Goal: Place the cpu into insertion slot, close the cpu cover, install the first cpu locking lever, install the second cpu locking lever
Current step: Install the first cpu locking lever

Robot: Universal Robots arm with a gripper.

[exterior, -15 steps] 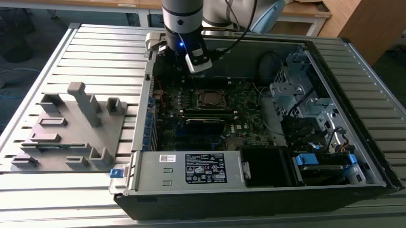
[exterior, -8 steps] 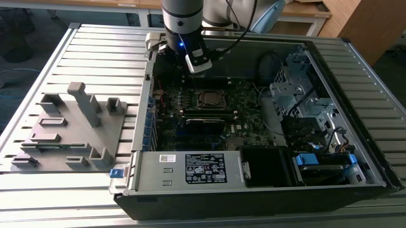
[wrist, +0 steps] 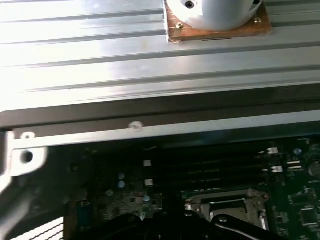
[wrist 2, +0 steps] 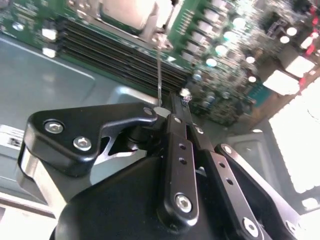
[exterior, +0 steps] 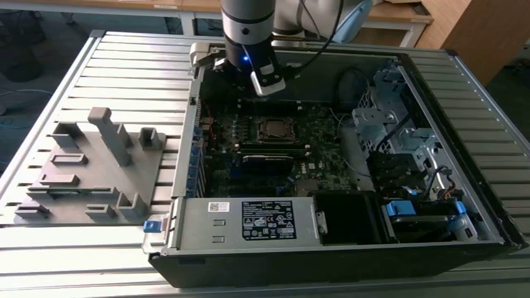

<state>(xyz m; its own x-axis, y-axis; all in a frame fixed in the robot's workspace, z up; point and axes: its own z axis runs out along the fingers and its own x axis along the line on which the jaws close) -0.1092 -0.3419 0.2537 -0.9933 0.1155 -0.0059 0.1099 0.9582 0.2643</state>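
An open computer case lies on the table with its green board (exterior: 319, 146) facing up. The insertion slot (exterior: 273, 128) sits in the board's upper middle, and the cpu (wrist 2: 125, 12) lies in it with its dull silver top showing. The silvery cpu cover (wrist: 227, 204) lies flat around it. A thin wire locking lever (wrist 2: 159, 70) rises from the socket's corner to my fingertips. My gripper (wrist 2: 181, 102) is shut, and the lever's free end rests against the side of one finger (wrist 2: 172, 112). In the exterior view my gripper (exterior: 267, 87) hangs just behind the socket, inside the case.
Black memory strips (wrist 2: 120, 50) run beside the socket. The case's back wall (wrist: 165, 131) stands close behind my gripper. Drive cages and cables (exterior: 398, 143) fill the exterior view's right, and the power supply (exterior: 248, 220) lies at the front. A grey fixture (exterior: 91, 167) stands at the left.
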